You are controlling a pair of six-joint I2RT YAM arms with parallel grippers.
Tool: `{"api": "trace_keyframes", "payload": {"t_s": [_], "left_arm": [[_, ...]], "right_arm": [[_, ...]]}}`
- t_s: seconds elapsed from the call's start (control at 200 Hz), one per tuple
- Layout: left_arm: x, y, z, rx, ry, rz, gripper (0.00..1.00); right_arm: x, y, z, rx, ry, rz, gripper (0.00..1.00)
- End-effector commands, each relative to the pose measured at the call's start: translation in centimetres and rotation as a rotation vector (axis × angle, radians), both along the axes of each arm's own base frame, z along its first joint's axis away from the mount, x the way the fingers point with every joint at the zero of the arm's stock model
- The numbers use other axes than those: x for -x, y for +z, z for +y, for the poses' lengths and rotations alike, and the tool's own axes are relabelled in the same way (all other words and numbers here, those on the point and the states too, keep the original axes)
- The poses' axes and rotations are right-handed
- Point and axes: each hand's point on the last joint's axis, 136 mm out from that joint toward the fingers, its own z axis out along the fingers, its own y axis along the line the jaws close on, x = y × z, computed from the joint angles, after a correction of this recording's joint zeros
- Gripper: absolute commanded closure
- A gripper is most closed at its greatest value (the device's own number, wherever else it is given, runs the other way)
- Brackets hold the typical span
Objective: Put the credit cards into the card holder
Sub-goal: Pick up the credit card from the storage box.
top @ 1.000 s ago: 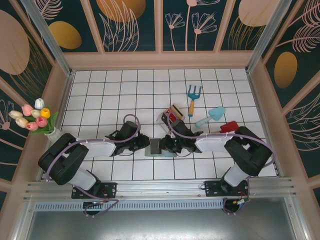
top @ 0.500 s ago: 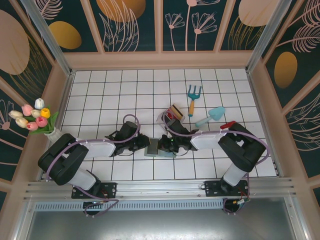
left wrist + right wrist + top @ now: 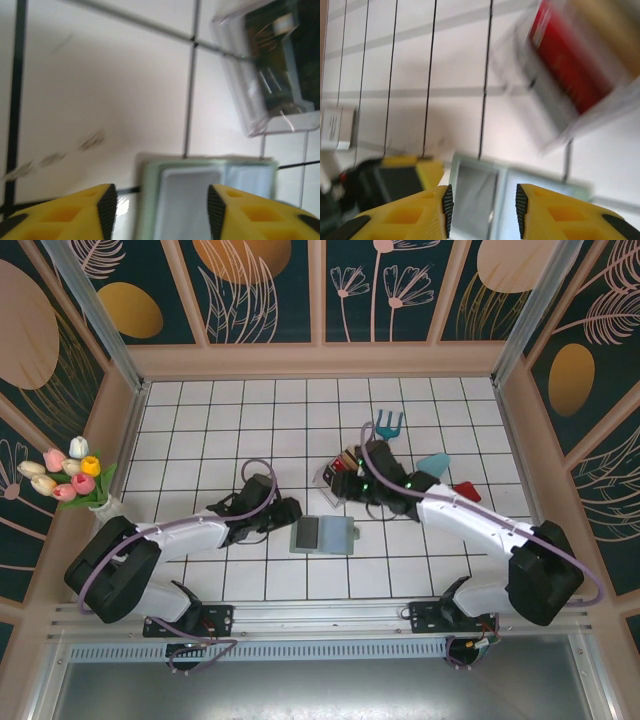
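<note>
Overhead view, left to right. A bunch of pink, white and yellow artificial tulips stands at the left edge of the glossy white tiled surface, whose tiles are divided by dark grout lines. The left tool lies low over the tiles just left of the flat grey-green bifold card holder. Its yellow ribbed fingertips stand apart with nothing between them. The card holder lies opened flat near the front centre of the surface, between the two tools. It has paler blue-grey inner pockets and a darker rectangle on its left half.

Behind it and slightly to the right, apart from it, sits a clear rectangular plastic tray with rounded corners. The tray holds the thin plastic credit cards — a red one is plainest, with a tan edge at the back.

The right tool hovers just right of the tray. Its yellow fingers are likewise parted and empty.

Further right lie a small blue garden fork with a wooden handle, a teal trowel and a red object — the latter two partly hidden by the right arm.
</note>
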Motion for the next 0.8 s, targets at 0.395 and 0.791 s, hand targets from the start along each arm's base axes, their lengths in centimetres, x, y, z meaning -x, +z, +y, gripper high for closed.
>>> {"api": "trace_keyframes", "payload": {"t_s": [0.395,0.791], "left_arm": [[-9.0,-0.2,-6.9,0.151,0.032,0.054,0.41],[-9.2,-3.5,-6.5,0.15,0.056,0.104,0.42]], "right_arm": [[-6.5,-2.2,-2.7,0.423,0.187,-0.071,0.59],[-8.6,-6.1,-2.1,0.568,0.236,-0.027,0.61]]}}
